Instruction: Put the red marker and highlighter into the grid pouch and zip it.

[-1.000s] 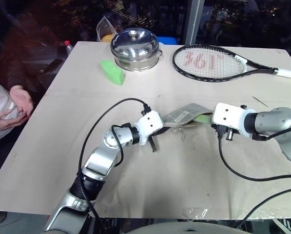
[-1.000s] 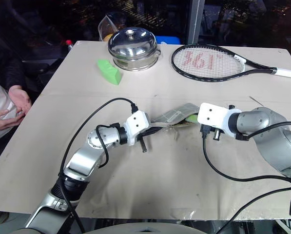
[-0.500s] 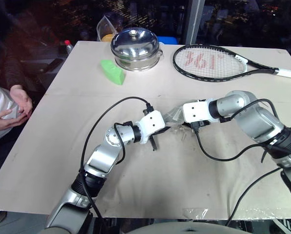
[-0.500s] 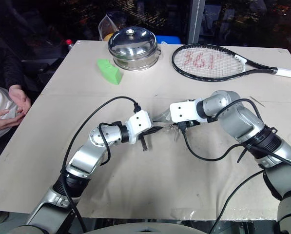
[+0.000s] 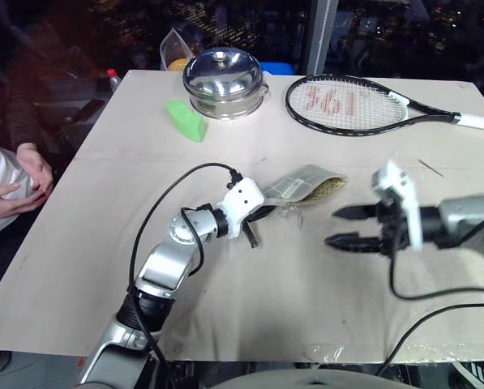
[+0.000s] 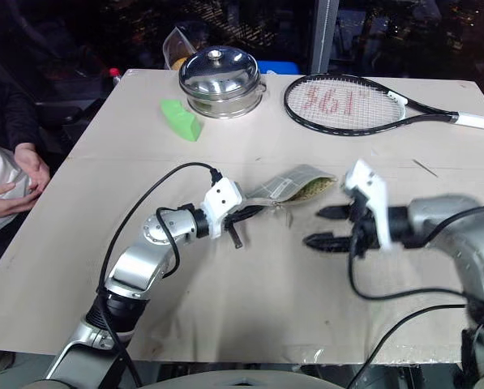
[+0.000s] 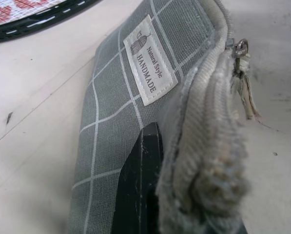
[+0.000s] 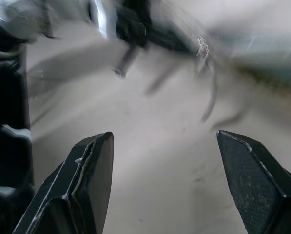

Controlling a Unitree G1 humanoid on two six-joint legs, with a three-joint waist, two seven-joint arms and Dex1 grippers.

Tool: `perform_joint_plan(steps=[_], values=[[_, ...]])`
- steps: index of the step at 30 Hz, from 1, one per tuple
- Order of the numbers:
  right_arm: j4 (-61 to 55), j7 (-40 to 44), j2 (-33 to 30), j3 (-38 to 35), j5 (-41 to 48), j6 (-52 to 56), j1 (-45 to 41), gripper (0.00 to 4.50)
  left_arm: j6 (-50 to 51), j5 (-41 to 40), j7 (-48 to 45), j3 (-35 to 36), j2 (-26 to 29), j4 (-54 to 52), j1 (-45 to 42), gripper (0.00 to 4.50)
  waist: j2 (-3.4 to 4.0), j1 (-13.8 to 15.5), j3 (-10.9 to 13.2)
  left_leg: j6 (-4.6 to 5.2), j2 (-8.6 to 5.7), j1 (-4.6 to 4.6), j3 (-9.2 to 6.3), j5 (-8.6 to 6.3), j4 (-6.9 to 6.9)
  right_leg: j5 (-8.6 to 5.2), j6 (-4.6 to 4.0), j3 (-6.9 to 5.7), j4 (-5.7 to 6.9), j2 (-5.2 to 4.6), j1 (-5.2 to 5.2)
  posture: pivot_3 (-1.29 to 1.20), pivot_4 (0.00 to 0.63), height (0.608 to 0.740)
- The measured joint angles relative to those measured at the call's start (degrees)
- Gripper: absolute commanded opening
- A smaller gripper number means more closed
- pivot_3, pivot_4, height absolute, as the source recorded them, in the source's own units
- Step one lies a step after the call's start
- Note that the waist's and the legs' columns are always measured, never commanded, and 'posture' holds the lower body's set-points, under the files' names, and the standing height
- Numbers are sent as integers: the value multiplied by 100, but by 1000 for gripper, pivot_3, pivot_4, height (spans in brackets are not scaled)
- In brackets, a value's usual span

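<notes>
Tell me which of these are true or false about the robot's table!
1. The left gripper is shut on the grey-green grid fabric pouch. True.
2. The right gripper is closed tight. False: its fingers are apart with nothing between them.
3. The black tennis racket lies on the shiny steel lidded pot. False: it lies beside the pot.
4. A bright green wedge-shaped block sits near the pot. True.
</notes>
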Motion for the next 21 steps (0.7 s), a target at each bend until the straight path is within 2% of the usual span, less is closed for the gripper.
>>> perform_joint_plan(steps=[2, 5, 9, 12, 13, 14, 15, 17, 21], values=[[122, -837, 692, 273, -271, 120, 204, 3371, -24, 0, -11, -6, -7, 37, -27, 0, 6, 2, 3, -18, -4, -9, 9, 12, 3, 2, -1, 10, 5, 0, -14, 0, 150, 740], [462, -1671, 1387, 311, -573, -44, 94, 3371, -79, 3, -62, -26, 20, 53, -47, 0, 5, 0, 2, -26, -7, -9, 13, 17, 4, 2, 0, 12, 6, 8, -15, 0, 150, 740], [770, -2121, 2071, 286, -566, -122, -331, 3371, -147, 25, -130, -49, 54, 90, -51, 0, 7, -5, 4, -26, -8, -8, 13, 17, 2, 1, 0, 15, 14, 22, -19, 0, 150, 740], [871, -2253, 2227, 341, -512, -131, -635, 2550, -179, 45, -137, -82, 47, 89, -53, 0, 7, 10, 3, -24, -12, -9, 11, 16, 2, 1, 0, 14, 16, 28, -18, 0, 150, 740], [894, -2290, 2218, 343, -508, -130, -685, 2147, -187, 57, -138, -92, 48, 88, -54, 0, 7, 11, 3, -23, -14, -9, 12, 16, 2, 1, 0, 14, 16, 30, -18, 0, 150, 740], [901, -2304, 2210, 340, -499, -123, -692, 1546, -193, 63, -139, -92, 50, 88, -56, 0, 7, 5, 3, -22, -17, -9, 14, 15, 2, 1, 1, 16, 16, 32, -18, 0, 150, 740], [901, -2304, 2197, 340, -463, -95, -692, 1229, -194, 68, -139, -92, 56, 88, -59, 0, 7, 0, 3, -20, -17, -9, 15, 14, 2, 2, 2, 18, 16, 33, -18, 0, 150, 740], [893, -2300, 2089, 343, -376, -23, -700, 107, -193, 74, -137, -92, 64, 88, -62, 0, 7, -3, 3, -12, -17, -9, 15, 10, 2, 2, 3, 18, 17, 39, -18, 0, 150, 740], [868, -2296, 1687, 364, -292, -1, -726, 107, -186, 76, -130, -112, 65, 88, -61, 0, 7, -1, 4, -5, -17, -8, 14, 6, 2, 2, 3, 19, 18, 44, -18, 0, 150, 740]])
